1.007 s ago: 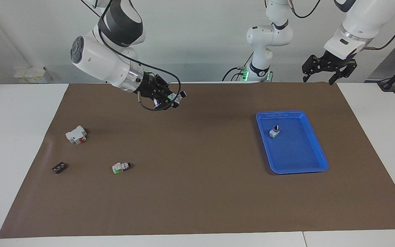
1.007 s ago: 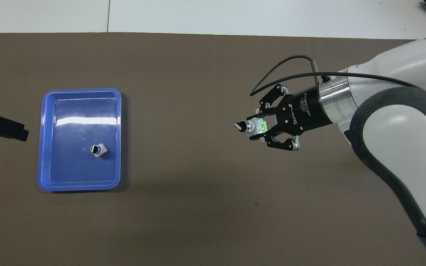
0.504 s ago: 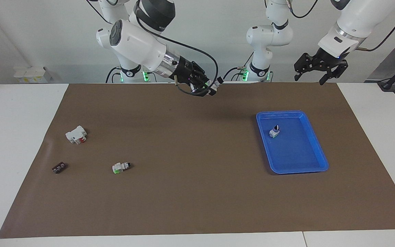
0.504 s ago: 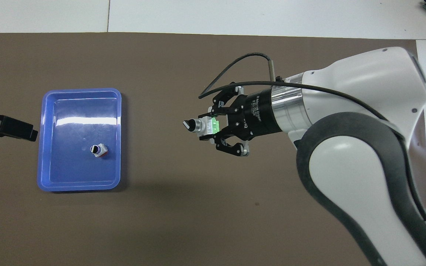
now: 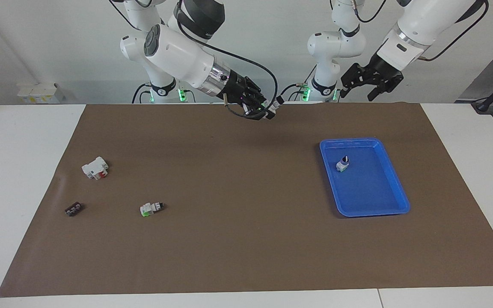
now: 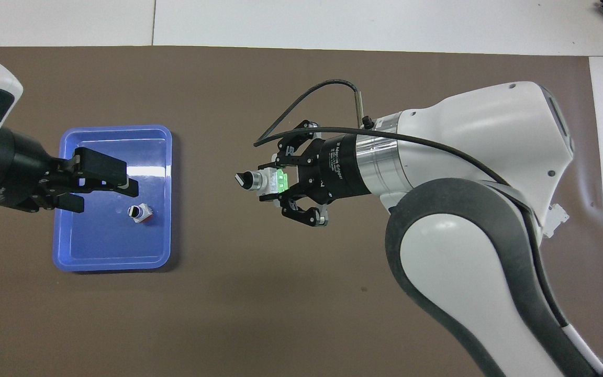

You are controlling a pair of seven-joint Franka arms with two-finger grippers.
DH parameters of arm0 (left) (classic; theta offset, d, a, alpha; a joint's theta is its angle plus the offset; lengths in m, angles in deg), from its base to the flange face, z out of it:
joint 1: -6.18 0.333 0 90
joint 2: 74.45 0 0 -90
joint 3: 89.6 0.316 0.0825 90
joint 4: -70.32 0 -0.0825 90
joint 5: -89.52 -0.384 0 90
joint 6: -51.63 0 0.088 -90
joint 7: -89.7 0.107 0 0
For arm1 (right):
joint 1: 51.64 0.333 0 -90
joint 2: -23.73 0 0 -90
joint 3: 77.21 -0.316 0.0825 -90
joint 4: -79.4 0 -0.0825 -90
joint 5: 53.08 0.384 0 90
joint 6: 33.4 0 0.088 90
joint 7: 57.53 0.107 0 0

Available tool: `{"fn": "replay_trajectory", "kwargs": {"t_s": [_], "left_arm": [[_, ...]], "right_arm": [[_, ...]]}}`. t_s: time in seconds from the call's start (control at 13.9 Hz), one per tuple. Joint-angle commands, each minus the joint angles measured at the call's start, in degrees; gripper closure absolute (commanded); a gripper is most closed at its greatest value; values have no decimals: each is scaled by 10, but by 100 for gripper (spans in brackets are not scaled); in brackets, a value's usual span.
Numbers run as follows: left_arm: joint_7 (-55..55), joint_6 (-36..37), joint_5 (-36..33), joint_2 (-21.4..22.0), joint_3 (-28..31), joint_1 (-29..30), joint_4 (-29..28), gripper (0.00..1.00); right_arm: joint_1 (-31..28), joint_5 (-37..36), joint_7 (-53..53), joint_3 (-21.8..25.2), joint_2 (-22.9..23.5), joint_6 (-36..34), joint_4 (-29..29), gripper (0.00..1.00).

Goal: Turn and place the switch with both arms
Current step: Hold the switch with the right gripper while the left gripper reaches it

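My right gripper (image 5: 269,110) is shut on a switch (image 5: 275,105), high over the middle of the brown mat near the robots' edge. In the overhead view the gripper (image 6: 272,184) holds the switch (image 6: 264,180) level, green part between the fingers, silver collar and black knob pointing at the left arm's end. My left gripper (image 5: 358,93) is open and empty, up in the air. From overhead it (image 6: 107,184) hangs over the blue tray (image 6: 113,265). A second switch (image 5: 150,208) lies on the mat toward the right arm's end.
The blue tray (image 5: 396,202) sits toward the left arm's end with a small knobbed switch (image 5: 343,164) standing in it, also seen from overhead (image 6: 140,213). A white block with a red part (image 5: 95,167) and a small dark strip (image 5: 73,209) lie near the right arm's end.
My right gripper has carried the switch up and toward the left arm's end. My left gripper has swung in toward the middle and now hangs over the tray.
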Motion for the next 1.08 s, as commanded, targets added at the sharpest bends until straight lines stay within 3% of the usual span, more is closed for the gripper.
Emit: {"fn": "replay_trajectory", "kwargs": {"t_s": [0.0,0.29,0.72,0.86,1.01], "left_arm": [[-108,-35,51,16,3,-5,-26,4],[-241,-108,105,27,-21,-5,-62,6],[-299,-173,173,65,-48,-5,-140,20],[-320,-187,187,68,-50,-6,-150,36],[-322,-209,200,76,-62,-8,-167,36]], "right_arm": [[11,13,7,-2,-2,14,-7,100],[19,11,10,-2,-3,16,-10,100],[22,10,10,-2,-3,17,-11,100],[21,10,10,-2,-4,16,-13,100],[21,10,10,-2,-4,18,-13,100]]}}
